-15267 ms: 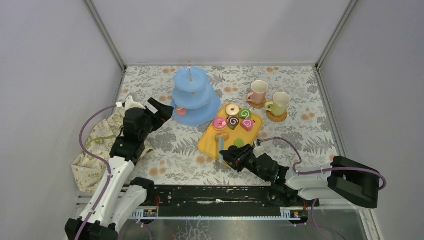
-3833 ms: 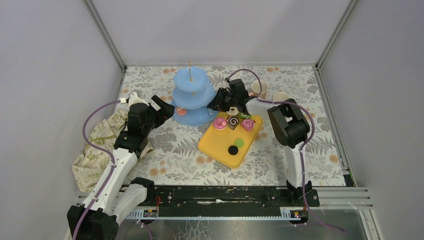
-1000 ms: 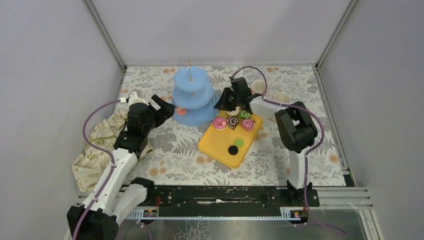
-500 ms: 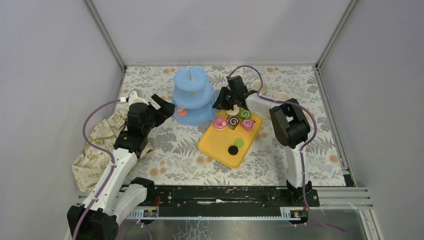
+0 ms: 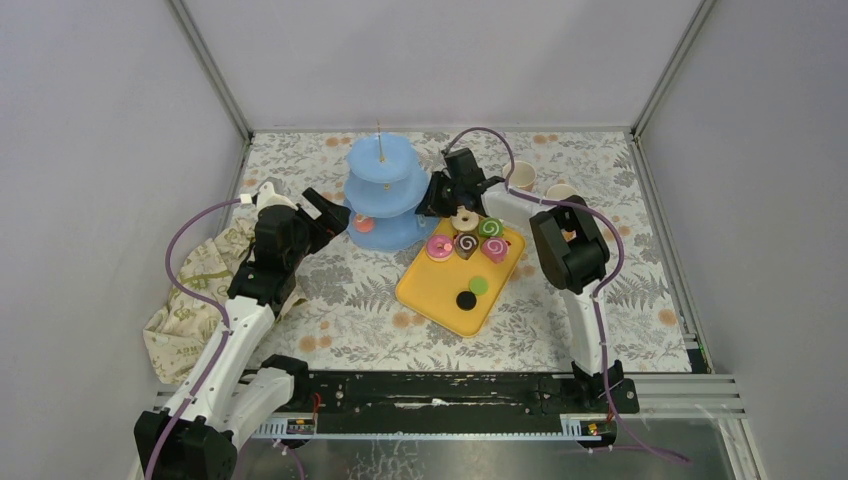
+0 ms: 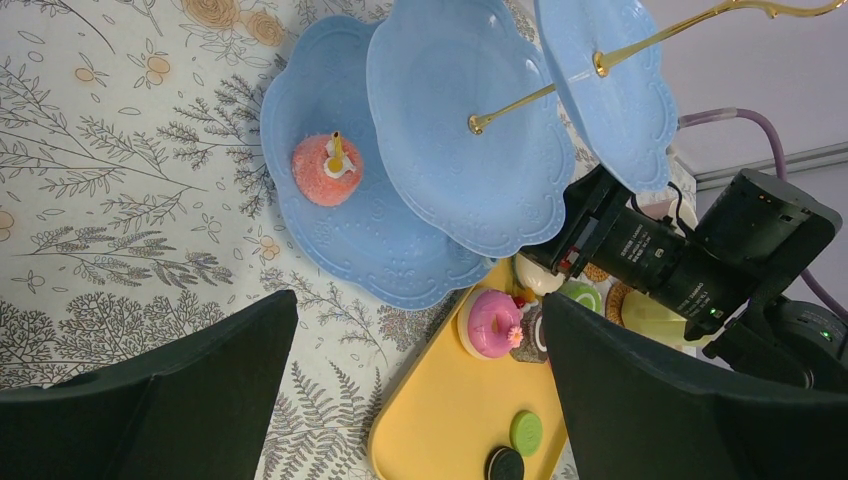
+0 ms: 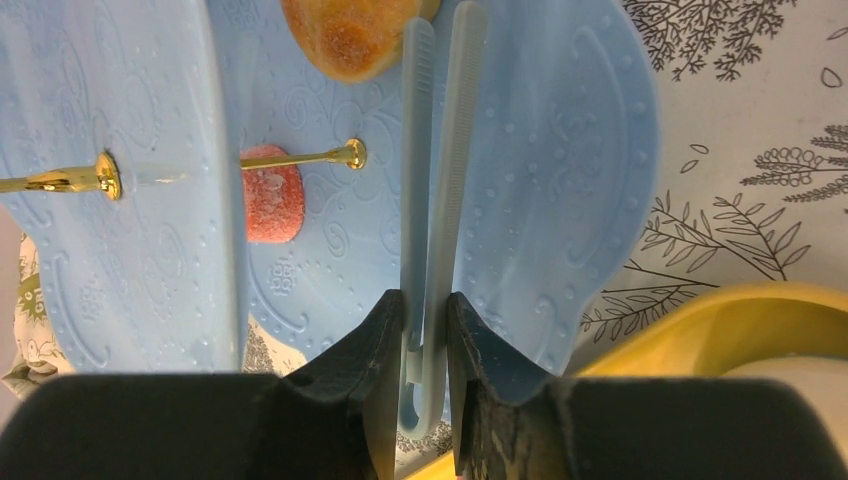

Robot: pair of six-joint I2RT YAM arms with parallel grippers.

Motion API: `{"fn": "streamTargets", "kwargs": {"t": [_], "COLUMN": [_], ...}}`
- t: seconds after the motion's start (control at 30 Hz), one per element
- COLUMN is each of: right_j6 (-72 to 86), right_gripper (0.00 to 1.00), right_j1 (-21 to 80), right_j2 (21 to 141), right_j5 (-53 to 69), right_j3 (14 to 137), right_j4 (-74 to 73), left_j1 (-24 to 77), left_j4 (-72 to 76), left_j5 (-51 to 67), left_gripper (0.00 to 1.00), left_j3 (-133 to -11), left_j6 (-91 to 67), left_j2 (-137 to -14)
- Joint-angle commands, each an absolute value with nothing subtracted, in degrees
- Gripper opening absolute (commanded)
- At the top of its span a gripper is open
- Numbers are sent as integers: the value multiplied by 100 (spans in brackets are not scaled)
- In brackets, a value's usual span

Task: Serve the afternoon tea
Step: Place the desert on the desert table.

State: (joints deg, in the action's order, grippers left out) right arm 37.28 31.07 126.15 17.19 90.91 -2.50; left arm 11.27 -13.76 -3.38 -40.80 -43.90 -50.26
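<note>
From above, no writing can be read; the green print on the cloth (image 5: 190,285) at the left of the table (image 5: 340,300) is too small to make out. The blue stand (image 5: 385,160) carries one orange pastry (image 5: 363,224) on its bottom tier. The yellow tray (image 5: 435,285) beside it holds a pink doughnut (image 5: 438,247), a pale doughnut (image 5: 463,219), a brown swirl (image 5: 465,245), a green swirl (image 5: 490,228), a pink swirl (image 5: 495,249), a green disc (image 5: 480,285) and a black disc (image 5: 465,299). The pink mug (image 5: 520,176) and the green mug (image 5: 560,190) stand behind the right arm. The right hand (image 5: 440,200) is at the stand's right edge; the left hand (image 5: 328,215) is just left of the stand.

The left wrist view shows the left hand (image 6: 418,310) spread wide and empty, facing the stand (image 6: 450,130), orange pastry (image 6: 325,170) and tray (image 6: 440,420). White lettering on the right arm's camera lens (image 6: 640,255) is illegible.

In the right wrist view, the right hand (image 7: 425,310) is clamped on pale blue tongs (image 7: 440,150), whose tips pinch a brown pastry (image 7: 350,35) over the bottom tier of the stand (image 7: 560,150), near the orange pastry (image 7: 270,205). An embossed mark on that tier cannot be read.
</note>
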Motion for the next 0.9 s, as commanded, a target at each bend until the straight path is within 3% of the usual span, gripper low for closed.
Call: {"fn": "streamTargets", "kwargs": {"t": [0.0,0.5,0.87], "right_j6": [3639,3648,3419], "right_gripper": [0,0,0], "right_j1": [3186,3248,3244], "right_j2": [12698,12821,12315], "right_j5": [1819,1836,1407], "right_j3": [9431,9720,9264], "right_j4": [-252,-284,-286], "left_j1": [1164,1173,1169], "left_j4": [-1056,-1056,-1055], "left_j5": [-332,-347,-389], "left_gripper": [100,100,100], "left_j3": [-4060,-4060,-4052], "left_j6": [-4340,-4324,-4333], "left_j2": [-5037,-5039,-5020]}}
